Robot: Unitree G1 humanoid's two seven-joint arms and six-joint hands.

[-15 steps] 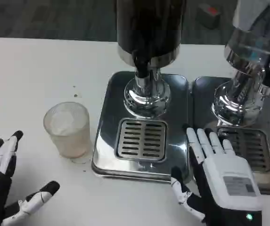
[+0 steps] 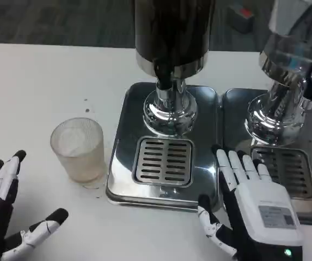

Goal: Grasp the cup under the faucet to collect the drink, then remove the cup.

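A clear cup [image 2: 78,149] with a pale, frosted inside stands upright on the white table, just left of the steel drip tray [image 2: 123,136]. Over the slotted grate [image 2: 163,161] of that tray hangs the dark dispenser with its faucet [image 2: 164,76]. At the lower left my left hand [image 2: 3,213] is open, fingers spread, a short way below and left of the cup, apart from it. On the lower right my right hand [image 2: 254,209] lies open, fingers extended toward the trays, holding nothing.
A second dispenser [image 2: 286,81] with its own tray and grate [image 2: 286,168] stands at the right, close beyond my right hand's fingertips. Bare white table [image 2: 41,81] stretches left and behind the cup. A dark floor lies past the far table edge.
Both hands have stayed where they were. The cup and dispensers have not moved.
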